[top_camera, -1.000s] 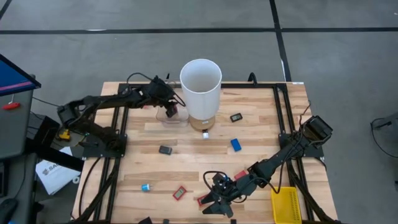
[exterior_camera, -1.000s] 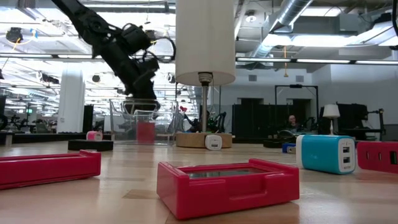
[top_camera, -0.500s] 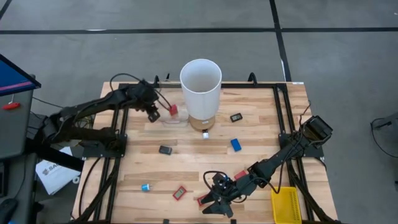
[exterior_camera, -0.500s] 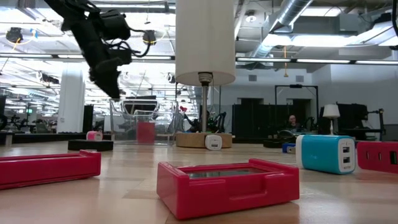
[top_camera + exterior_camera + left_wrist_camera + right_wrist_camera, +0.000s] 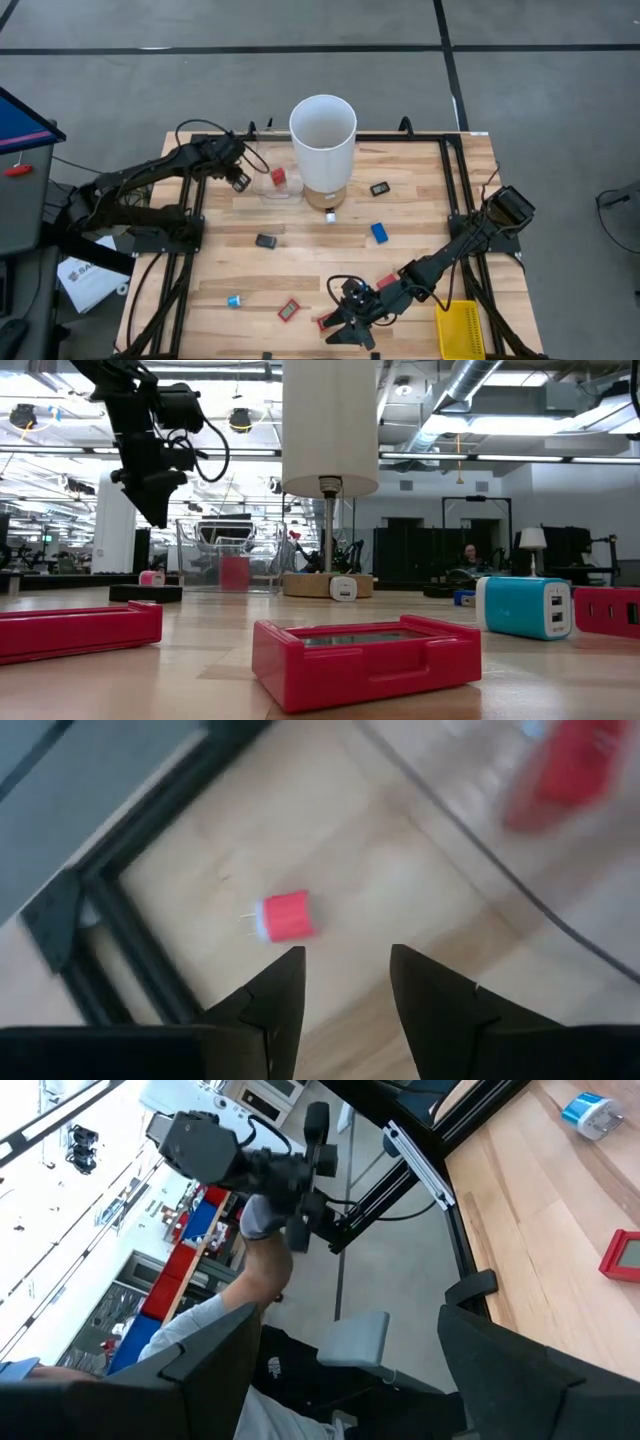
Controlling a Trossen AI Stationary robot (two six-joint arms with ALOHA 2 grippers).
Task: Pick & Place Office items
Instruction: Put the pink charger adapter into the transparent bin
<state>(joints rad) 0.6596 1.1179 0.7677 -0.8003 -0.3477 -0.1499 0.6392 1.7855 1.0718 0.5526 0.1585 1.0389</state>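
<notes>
Left hand (image 5: 240, 182), narrowly parted and empty, hovers at ten o'clock over the wooden worktop (image 5: 300, 265); right hand (image 5: 345, 328), spread wide, rests at six.

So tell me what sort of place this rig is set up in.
Probably an open-plan robotics lab or workshop: exposed ceiling ducts and strip lights overhead, a wooden table fitted with two arms, and further workstations with a seated person behind.

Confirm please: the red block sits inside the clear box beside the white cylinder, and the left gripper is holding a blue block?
Not quite. The left gripper holds nothing; the left wrist view shows bare table between its fingers. The red block does sit in the clear box beside the white cylinder.
</notes>
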